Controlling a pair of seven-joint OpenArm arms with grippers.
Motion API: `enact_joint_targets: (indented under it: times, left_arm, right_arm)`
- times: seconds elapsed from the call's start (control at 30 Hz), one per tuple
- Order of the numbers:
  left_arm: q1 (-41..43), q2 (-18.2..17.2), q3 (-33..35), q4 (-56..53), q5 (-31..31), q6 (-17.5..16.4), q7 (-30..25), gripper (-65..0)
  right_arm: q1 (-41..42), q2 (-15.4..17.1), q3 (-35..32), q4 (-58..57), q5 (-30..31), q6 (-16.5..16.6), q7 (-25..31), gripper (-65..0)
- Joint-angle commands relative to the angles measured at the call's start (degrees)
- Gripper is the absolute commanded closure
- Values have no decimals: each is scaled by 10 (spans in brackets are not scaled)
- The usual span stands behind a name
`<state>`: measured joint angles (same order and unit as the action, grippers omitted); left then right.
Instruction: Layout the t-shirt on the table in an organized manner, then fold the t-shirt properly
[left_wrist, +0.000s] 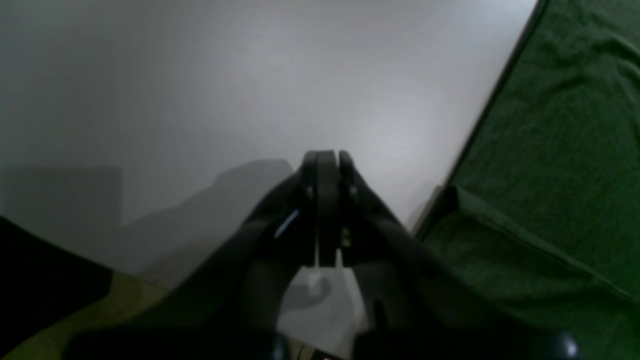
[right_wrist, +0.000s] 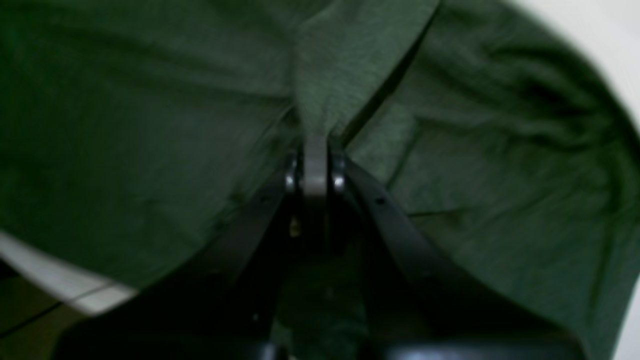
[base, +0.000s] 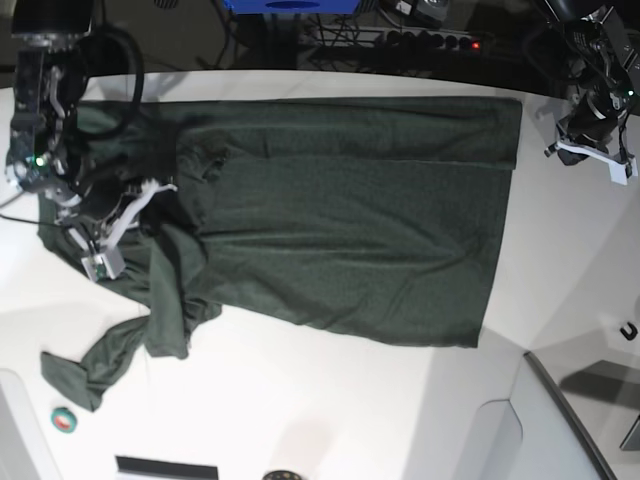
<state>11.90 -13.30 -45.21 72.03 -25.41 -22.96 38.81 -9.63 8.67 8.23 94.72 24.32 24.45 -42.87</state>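
**Right arm has the sleeve end pinched — the spread isn't finished**

Far left of the base view, the right gripper is clamped tight on a pinch of the t-shirt; its wrist camera shows a ridge of green knit rising straight out of the closed fingertips. The body of the shirt lies broad and fairly flat across the middle of the table, but the end this arm holds is bunched, and one sleeve trails down toward the near-left in a twisted tail. To do this step well I'd judge the pull should go outward and low, drawing the bunch flat without dragging the smooth part — then the trailing sleeve needs opening out before any fold.

Near that sleeve's tip sits a small roll of tape (apart from the cloth, but close enough to snag a sweep).

Over on the right, the left gripper hangs above bare table just beside the hem, fingers pressed together on nothing.
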Motion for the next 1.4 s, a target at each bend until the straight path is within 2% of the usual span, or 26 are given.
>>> enact_joint_targets:
  times: [0.0,0.23,0.5,0.67,0.73,0.83,0.97,1.03,1.1,1.2,1.27,1.37]
  left_arm:
    - [-3,-11,-3,9,-6,-4,-10,0]
    - [-3,-11,-3,9,-5,-4,-10,0]
    - [-4,-11,-2,9,-5,-4,-10,0]
    - [-3,-11,-3,9,-5,-4,-10,0]
    - [-2,-12,-5,9,-5,-4,-10,0]
    - [2,-12,-7,11,-5,-4,-10,0]
    - [4,-12,-8,12,-5,-4,-10,0]
    - [5,-12,-8,12,-5,-4,-10,0]
    - [14,-14,-9,13,-7,-4,-10,0]
    - [19,-20,-9,13,-8,-5,-10,0]
    - [19,-23,-11,13,-7,-19,-10,0]
    - [19,-23,-37,9,-6,-67,-10,0]
  right_arm:
    - [-5,5,1,19,18,3,5,-2]
    - [-76,4,-1,46,45,4,-1,-2]
    - [-122,5,-78,37,45,3,0,-21]
    - [-114,5,-73,49,45,-1,3,-215]
    - [-99,5,-54,57,45,-1,2,-246]
    - [-33,5,-33,34,42,-1,0,-242]
    - [84,4,-26,-120,42,-4,1,-243]
    - [129,4,-26,-198,42,-28,8,-243]
    - [158,6,-26,-249,42,-44,34,-243]
    - [186,9,-27,-299,42,-48,72,-245]
    - [204,10,-29,-328,42,-48,83,-245]
    - [223,18,-31,-357,41,-48,85,-245]
